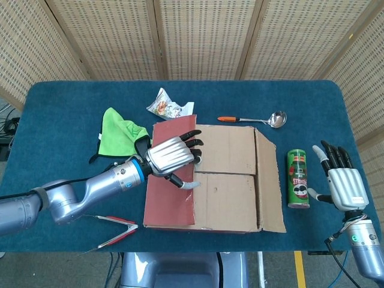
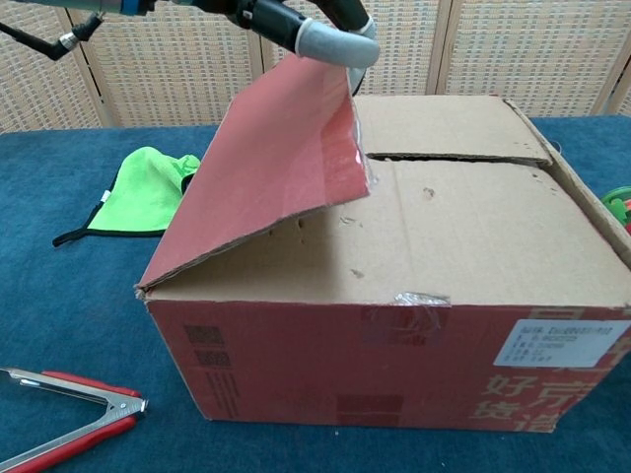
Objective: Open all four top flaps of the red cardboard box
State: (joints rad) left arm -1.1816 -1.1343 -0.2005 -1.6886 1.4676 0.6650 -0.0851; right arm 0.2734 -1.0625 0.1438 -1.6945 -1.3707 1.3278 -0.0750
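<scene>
The red cardboard box (image 1: 207,177) (image 2: 394,365) stands mid-table. Its left flap (image 1: 171,198) (image 2: 266,168), red on the outside, is tilted up off the top. My left hand (image 1: 171,157) grips that flap's free edge, and its fingers (image 2: 330,34) curl over the edge at the top of the chest view. Two brown inner flaps (image 1: 228,150) (image 2: 473,227) lie flat and closed. The right flap (image 1: 270,180) (image 2: 582,207) is folded outward. My right hand (image 1: 343,183) hovers open at the table's right edge, apart from the box.
A green can (image 1: 297,178) lies on its side between the box and my right hand. A green cloth (image 1: 120,135) lies left of the box, red tongs (image 1: 117,231) (image 2: 69,419) at front left. A snack packet (image 1: 170,108) and a ladle (image 1: 258,119) lie behind the box.
</scene>
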